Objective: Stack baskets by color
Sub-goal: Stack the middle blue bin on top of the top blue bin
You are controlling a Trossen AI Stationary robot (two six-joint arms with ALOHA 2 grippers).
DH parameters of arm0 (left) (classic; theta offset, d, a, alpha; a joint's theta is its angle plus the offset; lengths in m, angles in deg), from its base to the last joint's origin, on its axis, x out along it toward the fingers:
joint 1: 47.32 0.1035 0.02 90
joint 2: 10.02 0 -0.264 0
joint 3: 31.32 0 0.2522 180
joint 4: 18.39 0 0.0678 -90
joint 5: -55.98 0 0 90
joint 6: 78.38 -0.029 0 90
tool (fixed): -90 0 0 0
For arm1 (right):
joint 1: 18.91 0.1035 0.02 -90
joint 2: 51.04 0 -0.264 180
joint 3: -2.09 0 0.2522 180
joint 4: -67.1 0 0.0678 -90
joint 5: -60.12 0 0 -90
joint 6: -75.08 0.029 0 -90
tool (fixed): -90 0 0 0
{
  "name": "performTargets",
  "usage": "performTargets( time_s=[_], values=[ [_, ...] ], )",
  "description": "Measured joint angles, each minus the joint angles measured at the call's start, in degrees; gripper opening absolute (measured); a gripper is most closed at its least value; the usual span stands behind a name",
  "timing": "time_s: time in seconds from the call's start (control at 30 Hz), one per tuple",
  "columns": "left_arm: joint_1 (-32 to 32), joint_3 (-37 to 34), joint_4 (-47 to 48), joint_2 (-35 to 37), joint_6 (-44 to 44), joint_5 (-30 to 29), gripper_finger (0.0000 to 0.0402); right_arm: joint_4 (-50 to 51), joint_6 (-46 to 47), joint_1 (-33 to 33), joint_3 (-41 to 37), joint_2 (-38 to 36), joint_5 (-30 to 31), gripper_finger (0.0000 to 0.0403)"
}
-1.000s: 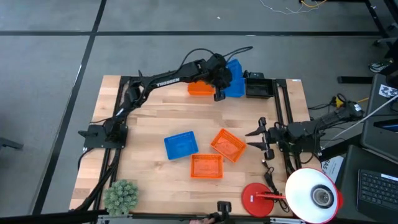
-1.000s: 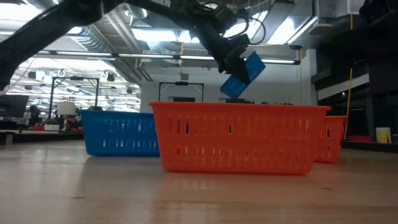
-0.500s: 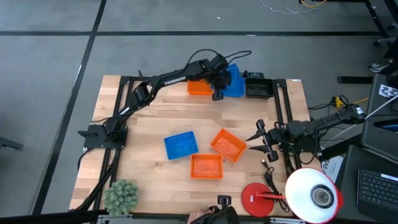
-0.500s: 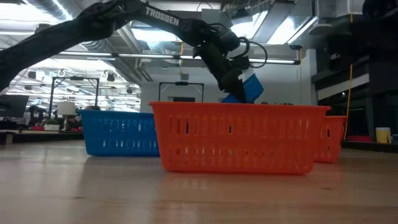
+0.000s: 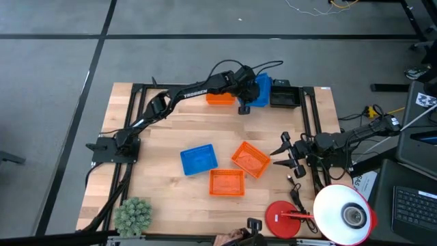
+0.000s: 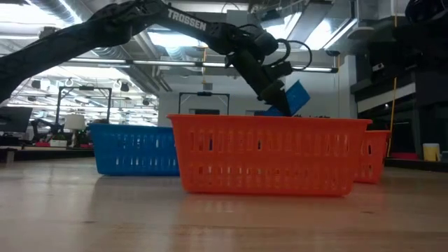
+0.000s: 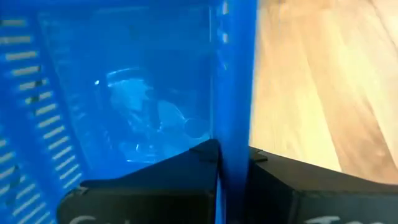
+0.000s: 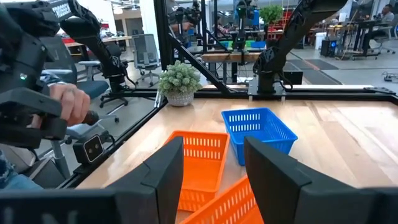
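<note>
My left gripper (image 5: 248, 93) reaches to the table's far edge and is shut on a blue basket (image 5: 262, 89), which shows tilted in the low view (image 6: 295, 97). An orange basket (image 5: 219, 98) sits just to its left and a black basket (image 5: 284, 95) just to its right. Another blue basket (image 5: 199, 159) and two orange baskets (image 5: 250, 158) (image 5: 227, 182) rest bottom down mid-table. My right gripper (image 5: 284, 154) waits open at the right edge, holding nothing. My left gripper pinches one side wall of the blue basket at its rim (image 7: 234, 127), one finger inside and one outside. It comes slanting down from the table's left. The basket hangs tilted. The near orange basket hides its lower part in the low view, so whether it rests on anything cannot be told.
A green fuzzy plant (image 5: 132, 215) stands at the near left corner. A red lamp base (image 5: 281, 217) with a white shade (image 5: 345, 213) stands at the near right. A person's hand (image 8: 68, 102) shows beyond the table's edge. Bare wood lies on the table's left half.
My left gripper has sunk and gone toward the table's right edge, rolling a little. The blue basket has come down with it, still tilted, toward the black basket.
</note>
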Motion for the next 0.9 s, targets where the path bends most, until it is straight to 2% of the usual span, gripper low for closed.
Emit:
performTargets(
  time_s=[0.33,0.67,0.9],
  values=[
    [0.09,0.0,-0.51,-1.01,0.02,-3.89,0.0005,0.0,-0.04,0.0,0.0,0.0,-0.04,0.0168],
    [0.52,0.0,-0.78,-1.11,0.0,-5.22,0.0074,0.04,-0.17,0.02,0.0,0.0,-0.42,0.0168],
    [0.6,0.0,-2.03,-1.11,-0.02,-8.03,0.0092,2.25,-0.15,0.02,0.0,-0.02,-0.42,0.0168]
  ],
)
